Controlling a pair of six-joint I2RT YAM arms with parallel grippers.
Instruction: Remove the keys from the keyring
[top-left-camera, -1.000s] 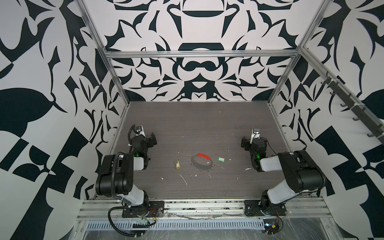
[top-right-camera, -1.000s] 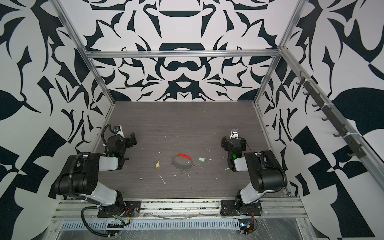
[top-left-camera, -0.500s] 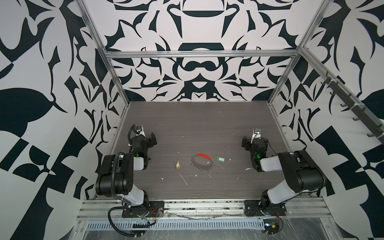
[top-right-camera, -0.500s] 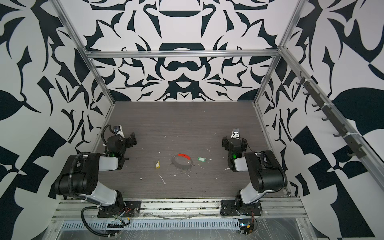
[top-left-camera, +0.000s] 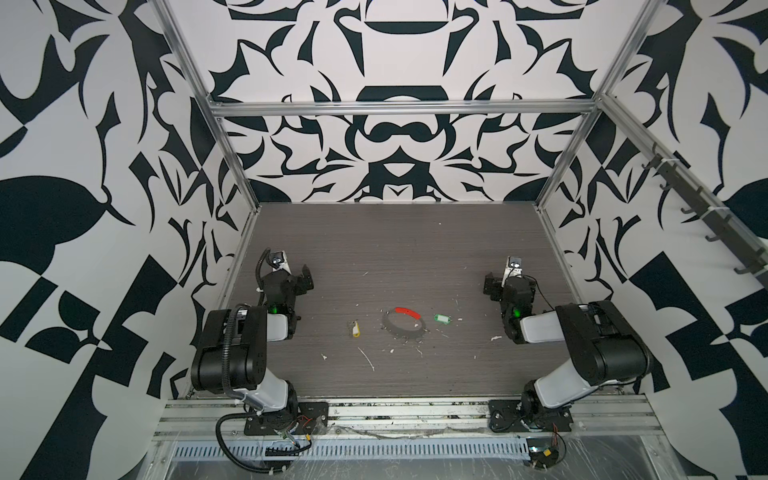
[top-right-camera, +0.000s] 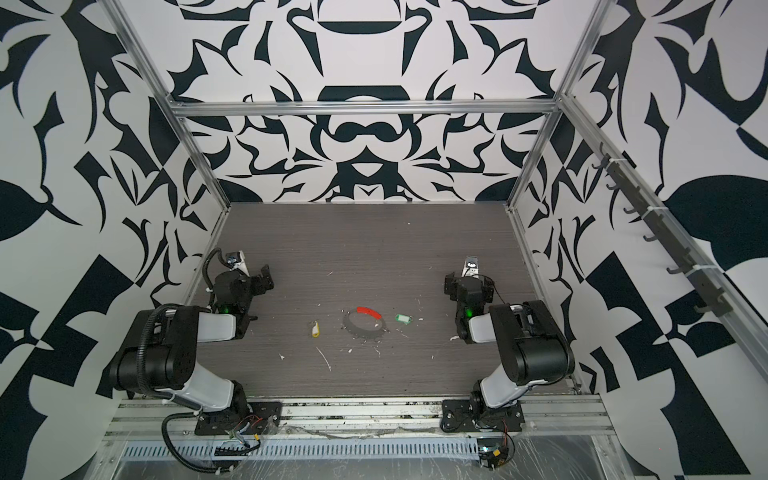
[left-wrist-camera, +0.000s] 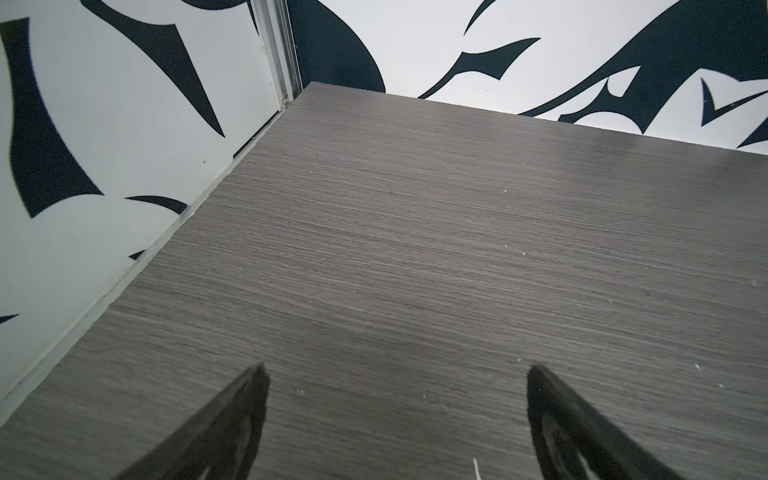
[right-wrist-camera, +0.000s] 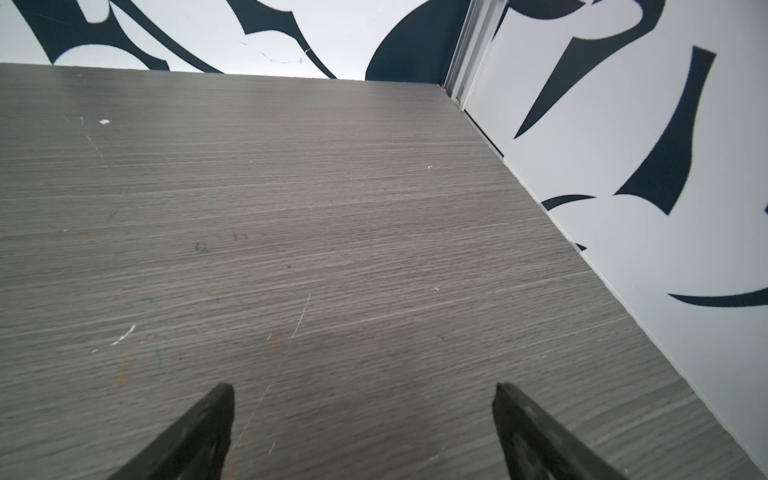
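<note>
Judging both keys already freed, I hover my left fingers (left-wrist-camera: 245, 407) and right fingers (right-wrist-camera: 519, 415) spread wide, pinching nothing, near the bench (top-left-camera: 374, 249) sides. The keyring (top-left-camera: 407, 311) lies mid-bench, yellow-tagged key (top-left-camera: 354, 329) apart on its left, green-tagged key (top-left-camera: 441, 318) near its right; best I stay clear, nudging nothing

The left arm (top-left-camera: 232, 345) and right arm (top-left-camera: 598, 345) sit folded at opposite sides, forearms pointing forward. The left end effector (left-wrist-camera: 397, 374) and right end effector (right-wrist-camera: 361, 388) both have their jaws spread wide, empty.
</note>
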